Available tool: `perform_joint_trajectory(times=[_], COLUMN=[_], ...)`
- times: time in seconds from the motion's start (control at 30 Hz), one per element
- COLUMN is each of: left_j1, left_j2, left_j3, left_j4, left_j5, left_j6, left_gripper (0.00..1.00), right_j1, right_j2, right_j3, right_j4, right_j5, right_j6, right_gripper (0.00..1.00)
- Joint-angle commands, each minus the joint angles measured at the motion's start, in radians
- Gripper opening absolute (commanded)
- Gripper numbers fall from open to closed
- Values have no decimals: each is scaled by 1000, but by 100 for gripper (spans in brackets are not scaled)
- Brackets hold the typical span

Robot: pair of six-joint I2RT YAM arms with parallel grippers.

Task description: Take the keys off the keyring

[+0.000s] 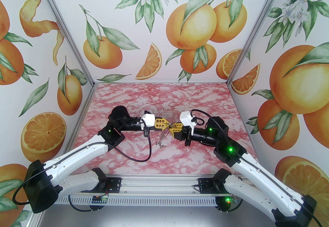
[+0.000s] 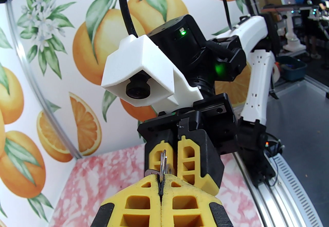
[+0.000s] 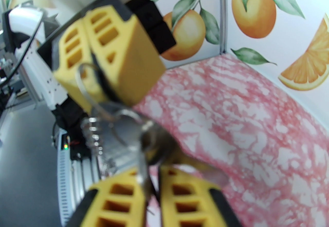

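My left gripper (image 2: pixel 161 182) and right gripper (image 3: pixel 151 177) both have matt yellow plastic fingers, moulded with open cells, set in smooth black plastic. At the left fingertips, the keyring (image 3: pixel 81 87) is thin grey metal with a dull sheen. Just ahead of the right fingertips, the keys (image 3: pixel 123 128) are bright polished metal, blurred. Above the right gripper, the camera housing (image 2: pixel 144 66) is matt white plastic. Beneath both tools, the table (image 1: pixel 195 154) looks smooth, printed like pink marble.

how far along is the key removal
Done: the keyring is up off the table, gripped from both sides. In hand: the left gripper pinches it, the right gripper is shut on what looks like a key. Left: keys hang below, none visibly freed.
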Motion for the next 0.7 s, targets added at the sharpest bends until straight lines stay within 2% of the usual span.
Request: perform_joint_trajectory(times=[0.0, 0.13, 0.3, 0.57, 0.67], left_j1=[5, 6, 5, -64, -113], left_j2=[-19, -27, -72, -112, -100], left_j3=[32, 30, 16, -43, -49], left_j4=[6, -1, -95, -144, -155], left_j5=[4, -7, -131, -407, -497], left_j6=[6, 15, 83, 206, 261], left_gripper=[0, 0, 0, 0, 0], right_j1=[7, 6, 6, 36, 93], right_j2=[-33, -40, -35, 17, 50], right_j3=[1, 16, 99, 260, 332], right_j4=[12, -25, -171, -411, -505], right_j5=[30, 44, 101, 172, 297], right_j6=[14, 13, 27, 49, 21], right_gripper=[8, 5, 0, 0, 0])
